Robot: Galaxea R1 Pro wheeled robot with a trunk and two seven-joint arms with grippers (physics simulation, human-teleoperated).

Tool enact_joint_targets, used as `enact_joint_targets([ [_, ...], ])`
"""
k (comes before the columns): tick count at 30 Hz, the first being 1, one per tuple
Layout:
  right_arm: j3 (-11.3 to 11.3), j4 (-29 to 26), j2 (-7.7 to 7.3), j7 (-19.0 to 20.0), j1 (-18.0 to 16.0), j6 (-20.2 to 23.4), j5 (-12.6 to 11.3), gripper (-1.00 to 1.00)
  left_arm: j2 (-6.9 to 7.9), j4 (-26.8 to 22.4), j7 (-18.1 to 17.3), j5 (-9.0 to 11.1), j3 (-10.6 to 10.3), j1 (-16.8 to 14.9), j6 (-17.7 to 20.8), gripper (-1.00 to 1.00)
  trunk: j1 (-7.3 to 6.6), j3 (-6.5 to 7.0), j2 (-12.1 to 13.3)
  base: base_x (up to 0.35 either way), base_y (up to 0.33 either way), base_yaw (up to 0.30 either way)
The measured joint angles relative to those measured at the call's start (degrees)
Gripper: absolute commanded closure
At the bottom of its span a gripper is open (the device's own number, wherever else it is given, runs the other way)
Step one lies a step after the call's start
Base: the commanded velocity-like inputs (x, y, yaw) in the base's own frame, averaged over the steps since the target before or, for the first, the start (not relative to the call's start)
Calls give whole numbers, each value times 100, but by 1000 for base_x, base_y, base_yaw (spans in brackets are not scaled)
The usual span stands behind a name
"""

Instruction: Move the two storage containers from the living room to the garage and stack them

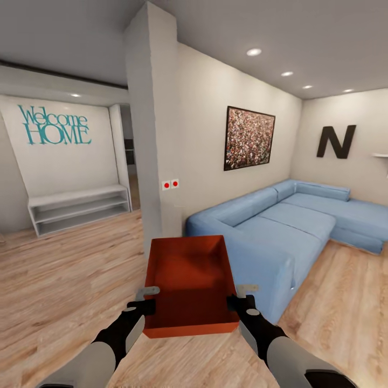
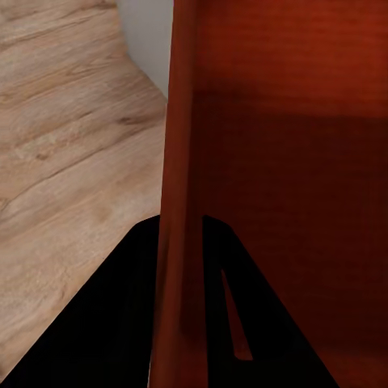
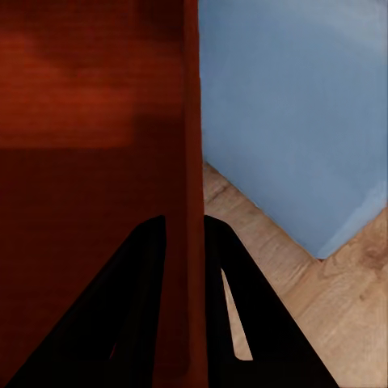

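Note:
I carry one orange-red storage container (image 1: 191, 280) in front of me, above the light wood plank floor (image 1: 64, 269) of the living room. My left gripper (image 1: 145, 306) is shut on its left wall (image 2: 179, 202), one dark finger on each side. My right gripper (image 1: 238, 302) is shut on its right wall (image 3: 191, 162) in the same way. The box is open-topped and looks empty. The second container is out of view, as is the garage.
A blue corner sofa (image 1: 280, 226) stands close on the right, its arm (image 3: 291, 113) just beside the box. A white pillar (image 1: 153, 134) rises straight ahead. At left, a low white shelf (image 1: 81, 207) sits under a "Welcome HOME" wall sign (image 1: 54, 125).

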Motion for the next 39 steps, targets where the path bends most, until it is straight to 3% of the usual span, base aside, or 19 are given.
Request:
enact_joint_targets([
  [39,-11,57,9,-15,0,1,9,100,14,53,-8,23,-17,-1,7,100,0,116,0,0,0,280],
])
